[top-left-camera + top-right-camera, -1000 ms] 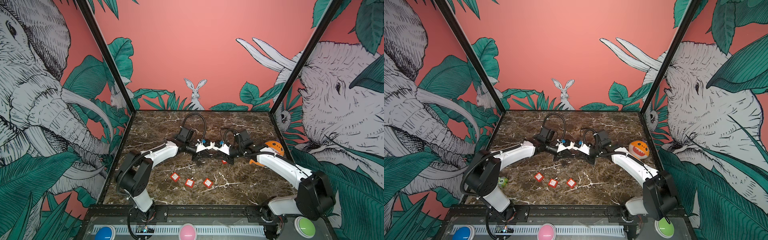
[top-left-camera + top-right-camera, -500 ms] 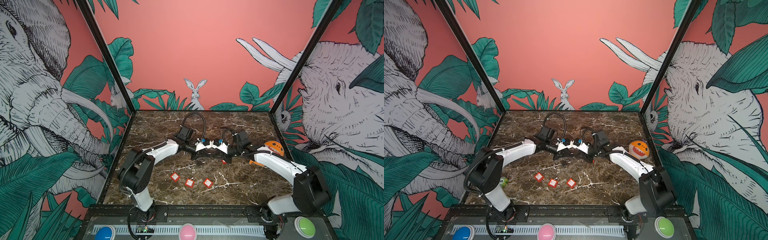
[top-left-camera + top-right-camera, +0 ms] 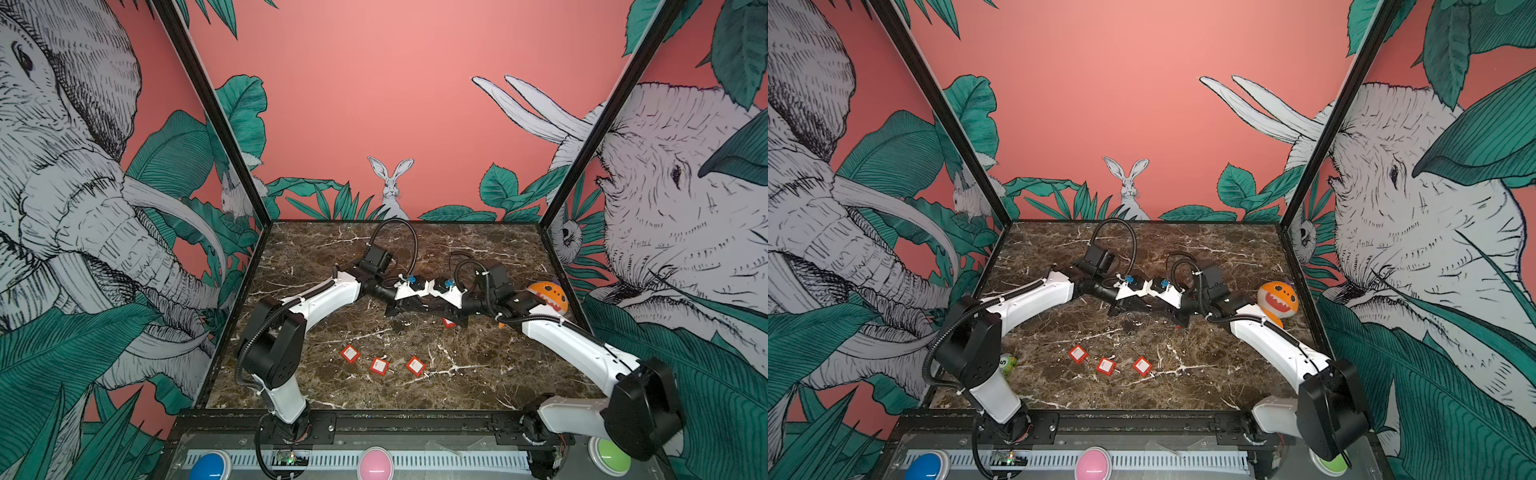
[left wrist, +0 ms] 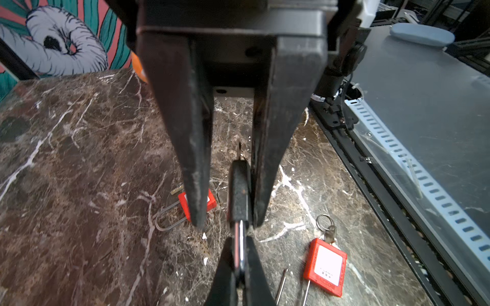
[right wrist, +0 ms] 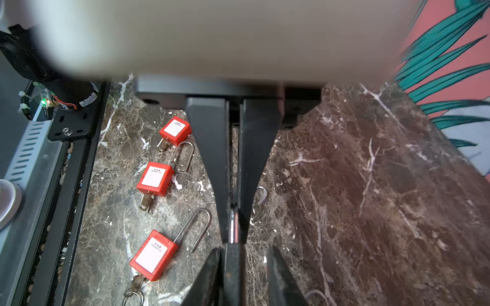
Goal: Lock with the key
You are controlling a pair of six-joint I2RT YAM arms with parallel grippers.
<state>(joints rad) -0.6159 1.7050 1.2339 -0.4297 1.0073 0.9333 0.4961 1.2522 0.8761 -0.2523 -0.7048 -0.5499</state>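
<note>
The left pincer (image 5: 233, 235) is pressed together on the metal blade of the key (image 4: 238, 190). It holds the key clear of the table in the middle of the scene, a little toward the far side. The right pincer (image 4: 228, 225) faces it tip to tip from the right. Its fingers stand spread, and the key's black head lies between them, against one finger with a clear gap to the other. Under the two pincers, on the marble table (image 3: 478, 374), lies a lone padlock (image 3: 448, 322), red, with a wire shackle that shows in the left wrist view; whether that shackle is latched I cannot tell. Nearer, well apart from it, three more red padlocks with white labels lie in a row: the left padlock (image 3: 350, 353), the middle padlock (image 3: 379, 365) and the right padlock (image 3: 415, 365). A ringed key (image 4: 328, 233) sticks out of the right padlock, whose long shackle has one end free. By the right wall, just behind the right arm, sits an orange toy (image 3: 548, 297) with a toothy mouth. In a top view a small green object (image 3: 1008, 361) lies by the left arm's base, at the near left of the table
</note>
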